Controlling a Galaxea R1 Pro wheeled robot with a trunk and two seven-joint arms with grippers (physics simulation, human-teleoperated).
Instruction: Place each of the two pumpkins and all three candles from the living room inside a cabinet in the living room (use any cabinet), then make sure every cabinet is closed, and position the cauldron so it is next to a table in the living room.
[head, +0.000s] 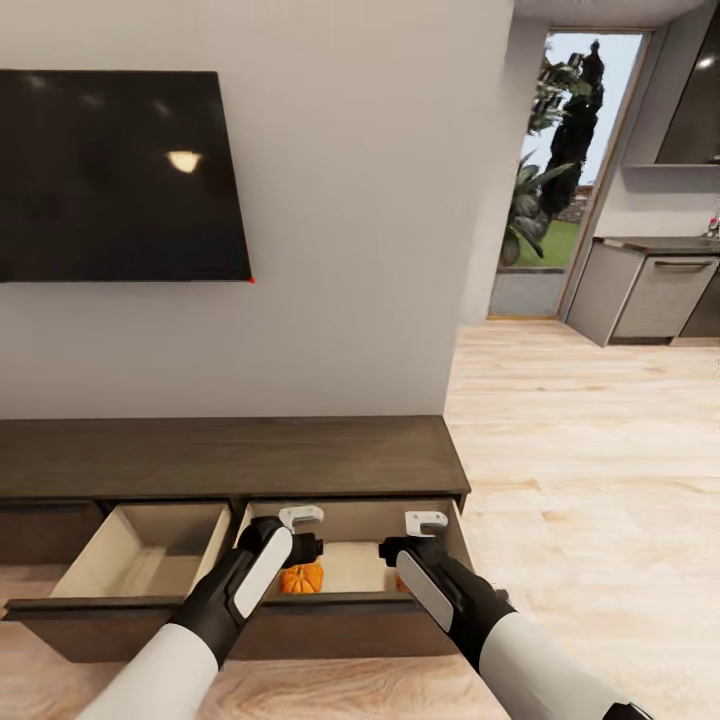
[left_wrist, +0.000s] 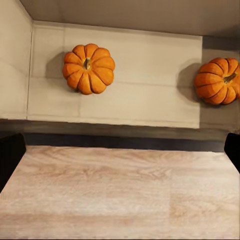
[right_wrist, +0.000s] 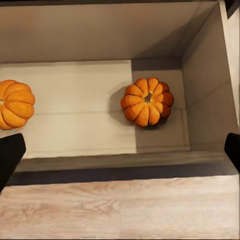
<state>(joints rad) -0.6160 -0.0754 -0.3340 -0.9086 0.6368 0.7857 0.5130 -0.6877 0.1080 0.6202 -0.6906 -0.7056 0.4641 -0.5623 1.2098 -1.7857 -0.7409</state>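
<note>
Both grippers, left (head: 300, 518) and right (head: 425, 522), hang empty with jaws apart over the cabinet's (head: 230, 455) open right drawer (head: 350, 625). Wrist views show two pumpkins (left_wrist: 88, 68) (right_wrist: 147, 101) well apart inside; arms hide most from the head camera. Left drawer (head: 100, 615) is open, TV (head: 120, 175) above.

pumpkins (left_wrist: 89, 68): orange, ribbed | cabinet (head: 230, 455): dark brown, beige inside

Two orange ribbed pumpkins, one (left_wrist: 89, 68) left and one (right_wrist: 147, 101) right, sit upright and well apart inside an open drawer (head: 352, 566) of the dark brown cabinet (head: 230, 455). The neighbouring drawer (head: 140, 555) also stands open.
</note>
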